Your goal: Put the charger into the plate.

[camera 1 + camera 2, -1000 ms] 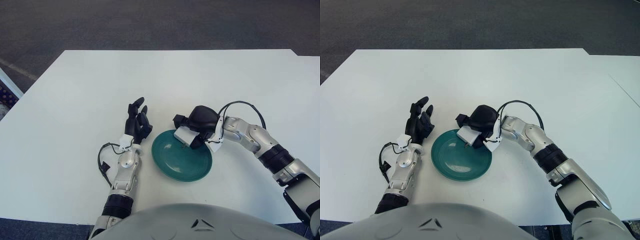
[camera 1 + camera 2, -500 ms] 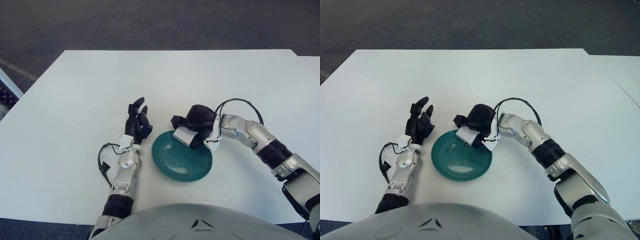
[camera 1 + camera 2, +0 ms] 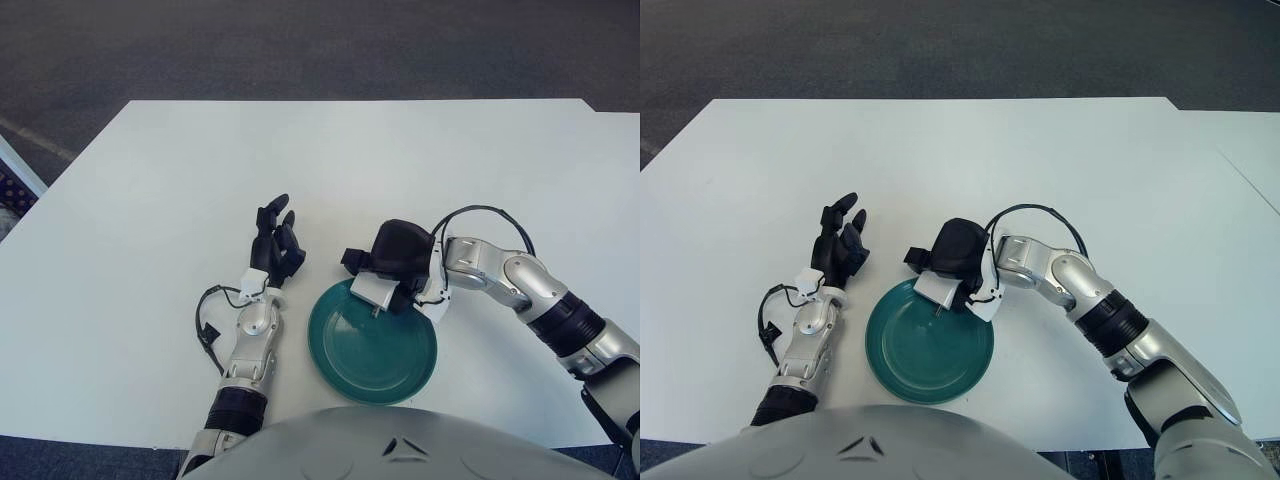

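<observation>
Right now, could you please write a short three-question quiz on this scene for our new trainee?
1. True or false: the charger lies flat in the plate, released.
2. Which hand grips the charger? A) left hand B) right hand
3. Fill in: the idle hand shows to the ____ of the plate, fingers spread.

Key:
1. False: the right hand holds it over the plate's far rim.
2. B
3. left
</observation>
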Available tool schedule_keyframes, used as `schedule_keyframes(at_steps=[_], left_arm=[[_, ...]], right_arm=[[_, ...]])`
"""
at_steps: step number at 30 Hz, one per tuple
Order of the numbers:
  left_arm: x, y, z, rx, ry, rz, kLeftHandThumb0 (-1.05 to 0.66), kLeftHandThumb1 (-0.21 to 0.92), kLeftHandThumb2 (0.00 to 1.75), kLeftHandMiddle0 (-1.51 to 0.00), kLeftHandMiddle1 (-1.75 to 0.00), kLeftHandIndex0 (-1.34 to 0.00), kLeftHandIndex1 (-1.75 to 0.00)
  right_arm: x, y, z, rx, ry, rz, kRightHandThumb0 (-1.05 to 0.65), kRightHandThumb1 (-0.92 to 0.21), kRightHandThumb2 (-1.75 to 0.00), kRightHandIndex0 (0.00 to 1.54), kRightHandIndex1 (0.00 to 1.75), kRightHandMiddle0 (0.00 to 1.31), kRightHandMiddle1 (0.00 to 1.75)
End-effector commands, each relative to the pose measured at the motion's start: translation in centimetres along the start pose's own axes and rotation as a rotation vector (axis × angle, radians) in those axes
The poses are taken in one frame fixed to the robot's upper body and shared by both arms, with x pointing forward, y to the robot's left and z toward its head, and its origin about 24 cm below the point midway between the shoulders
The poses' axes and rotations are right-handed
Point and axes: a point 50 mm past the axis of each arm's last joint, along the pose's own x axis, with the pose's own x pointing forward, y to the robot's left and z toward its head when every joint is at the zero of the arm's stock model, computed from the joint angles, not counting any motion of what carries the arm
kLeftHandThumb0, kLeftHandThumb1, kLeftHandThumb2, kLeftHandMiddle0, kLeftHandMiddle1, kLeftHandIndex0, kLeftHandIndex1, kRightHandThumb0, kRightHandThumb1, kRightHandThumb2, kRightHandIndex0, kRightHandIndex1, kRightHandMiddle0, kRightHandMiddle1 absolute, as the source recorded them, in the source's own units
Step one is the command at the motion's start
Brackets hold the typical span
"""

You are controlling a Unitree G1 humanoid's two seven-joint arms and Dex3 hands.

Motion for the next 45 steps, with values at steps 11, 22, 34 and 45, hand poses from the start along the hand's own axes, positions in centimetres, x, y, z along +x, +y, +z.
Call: schedule_keyframes(at_steps=[11,22,34,45], left_arm=[[0.0,-0.7,-0.6,-0.023,0.061,0.011,-0.89,0.92,0.98,-0.5,-0.02,0.0,-0.84],[0.0,-0.5,-0.6,-0.019,0.065,0.013,-0.88,0.92,0.99,-0.48,-0.01,0.0,-0.8],[0.0,-0.4,-0.6,-0.003,0.066,0.003,-0.88,0.92,0.99,-0.47,0.0,0.0,-0.79],[0.1,-0.3,-0.6,-0.011,0.071,0.013,-0.9,0.92,0.99,-0.46,0.0,0.0,-0.77]], right_arm=[[-0.9,-1.7,0.1,-0.075,-0.035,-0.031,-0.49,-0.92,-0.6,1.13,1.75,0.8,1.75],[-1.1,-1.9,0.5,-0.072,-0.064,-0.042,-0.48,-0.92,-0.58,1.16,1.75,0.83,1.75],[-1.0,-1.8,0.6,-0.106,-0.086,-0.007,-0.47,-0.88,-0.62,1.18,1.75,0.86,1.75],[-0.8,-1.4,1.2,-0.111,-0.107,0.013,-0.48,-0.89,-0.65,1.19,1.75,0.89,1.75]])
